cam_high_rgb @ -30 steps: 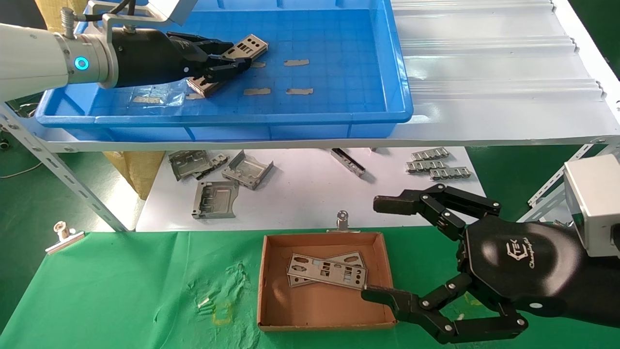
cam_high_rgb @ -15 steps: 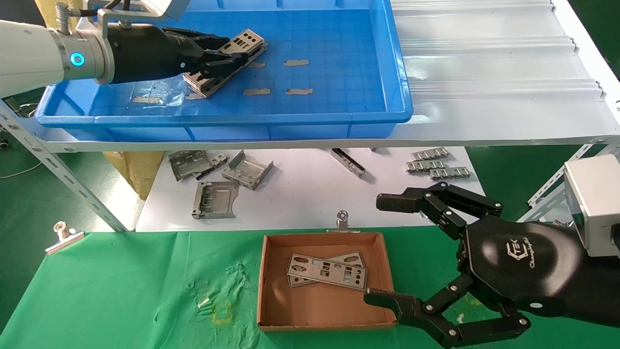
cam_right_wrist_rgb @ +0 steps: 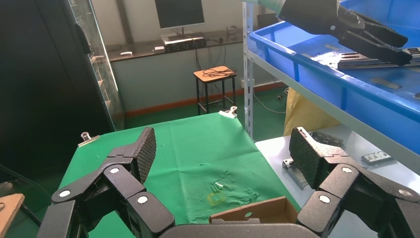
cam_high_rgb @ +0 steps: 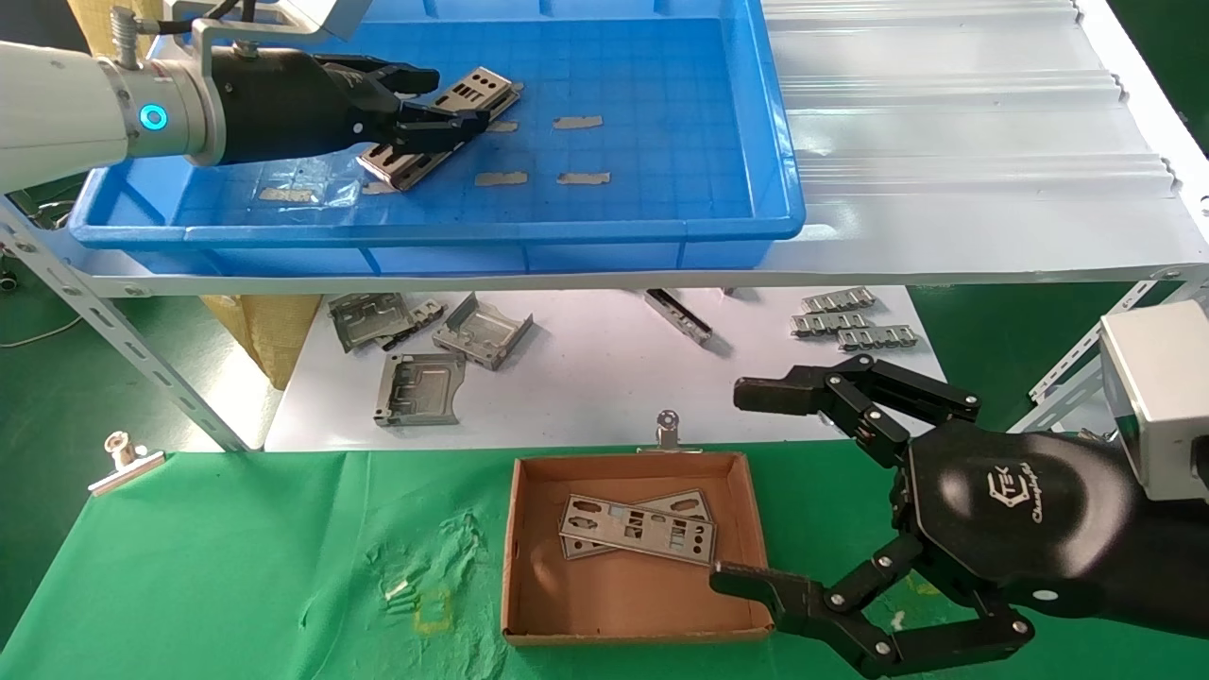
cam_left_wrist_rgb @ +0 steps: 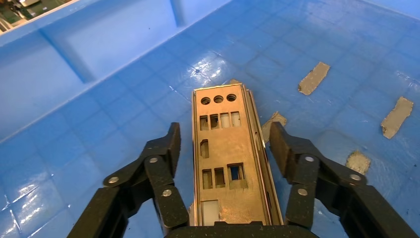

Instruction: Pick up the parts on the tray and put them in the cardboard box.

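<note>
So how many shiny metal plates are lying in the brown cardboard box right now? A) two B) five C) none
A: in the head view the cardboard box holds two plates, one lying partly on top of the other.

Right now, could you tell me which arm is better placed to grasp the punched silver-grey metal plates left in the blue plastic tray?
The left. Its gripper is open astride the punched silver-grey metal plates in the blue plastic tray, while the right gripper hangs open beside the brown cardboard box.
</note>
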Controlling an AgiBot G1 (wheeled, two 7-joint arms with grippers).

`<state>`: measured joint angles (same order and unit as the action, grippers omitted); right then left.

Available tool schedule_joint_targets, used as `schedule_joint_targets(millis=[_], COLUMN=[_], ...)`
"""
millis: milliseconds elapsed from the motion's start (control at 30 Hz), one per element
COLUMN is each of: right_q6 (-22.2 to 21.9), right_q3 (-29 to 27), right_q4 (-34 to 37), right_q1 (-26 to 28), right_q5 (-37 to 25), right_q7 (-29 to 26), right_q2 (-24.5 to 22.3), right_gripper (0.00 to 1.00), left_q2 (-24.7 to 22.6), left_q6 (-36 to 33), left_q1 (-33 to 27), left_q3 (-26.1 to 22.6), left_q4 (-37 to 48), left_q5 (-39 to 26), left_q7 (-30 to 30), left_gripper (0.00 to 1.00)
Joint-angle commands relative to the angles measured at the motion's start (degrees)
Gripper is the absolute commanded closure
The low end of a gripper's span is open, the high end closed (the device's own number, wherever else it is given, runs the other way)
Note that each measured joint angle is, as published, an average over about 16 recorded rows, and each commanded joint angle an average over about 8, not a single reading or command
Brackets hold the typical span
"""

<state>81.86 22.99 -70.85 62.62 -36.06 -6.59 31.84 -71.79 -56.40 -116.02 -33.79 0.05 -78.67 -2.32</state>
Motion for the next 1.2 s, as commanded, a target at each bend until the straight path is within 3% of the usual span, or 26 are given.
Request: schedule_joint_targets(millis=[33,133,167,200,1200], right_q6=[0.0,0.0,0.0,0.0,0.0], right_q3=[0.0,0.0,0.0,0.0,0.0], right_q4=[0.0,0.0,0.0,0.0,0.0], right_q1=[0.0,0.0,0.0,0.0,0.0], right_q5=[0.0,0.0,0.0,0.0,0.0], right_q7=[0.0,0.0,0.0,0.0,0.0], right_q2=[0.0,0.0,0.0,0.0,0.0], right_gripper=[0.0,0.0,0.0,0.0,0.0], left_q2=[0.0,0.1,0.1,0.1,0.6], left_q6=[0.0,0.0,0.0,0.0,-1.2], left_q1=[0.0,0.1,0.1,0.1,-0.2], left_q3=[0.0,0.1,0.2,0.2,0.6], left_q4=[0.0,0.1,0.1,0.1,-0.6], left_q5=[0.0,0.2,0.2,0.3,0.9], left_q7=[0.0,0.1,0.2,0.2,0.5], left_gripper=[0.5,0.88,0.97,1.0,1.0])
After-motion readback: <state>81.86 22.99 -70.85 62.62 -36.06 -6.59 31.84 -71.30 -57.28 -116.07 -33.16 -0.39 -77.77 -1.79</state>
